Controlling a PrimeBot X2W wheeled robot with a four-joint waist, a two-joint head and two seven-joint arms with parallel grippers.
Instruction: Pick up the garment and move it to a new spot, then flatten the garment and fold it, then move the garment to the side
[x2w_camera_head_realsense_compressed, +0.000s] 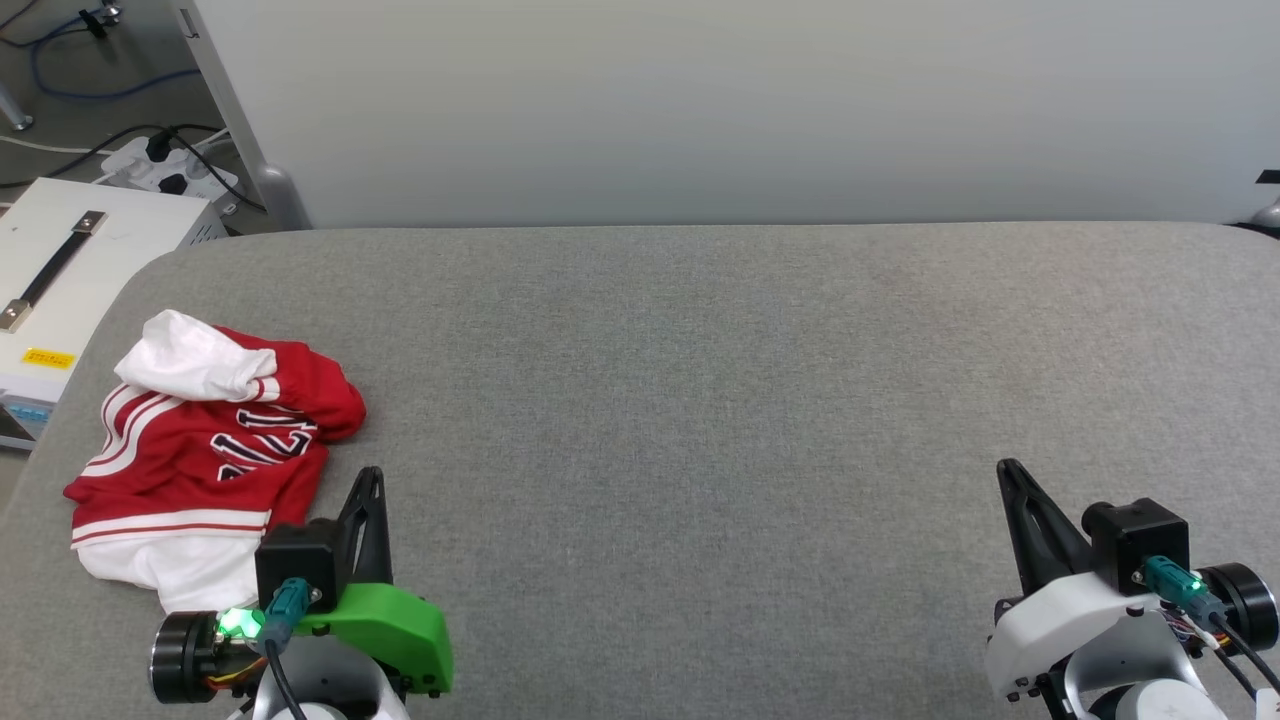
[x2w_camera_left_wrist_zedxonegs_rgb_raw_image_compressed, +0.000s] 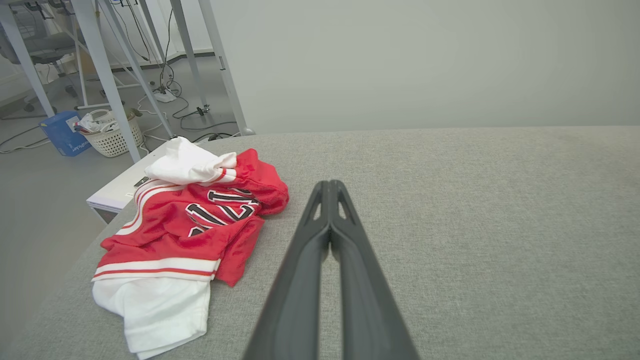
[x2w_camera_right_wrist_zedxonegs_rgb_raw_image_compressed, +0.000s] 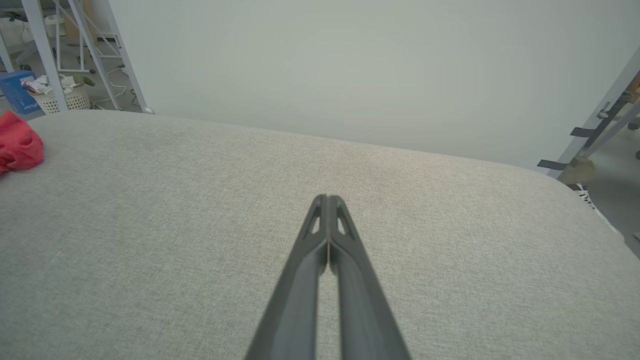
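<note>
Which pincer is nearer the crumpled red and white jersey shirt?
Left. The left pincer is shut just right of the crumpled red and white jersey shirt, tips clear of it; the right pincer, also shut, sits far across the grey fabric surface.

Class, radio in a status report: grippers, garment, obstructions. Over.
Left gripper shut, empty, beside garment. Right gripper shut, empty, far across table. Garment crumpled, untouched, table's left end. No obstruction seen.
</note>
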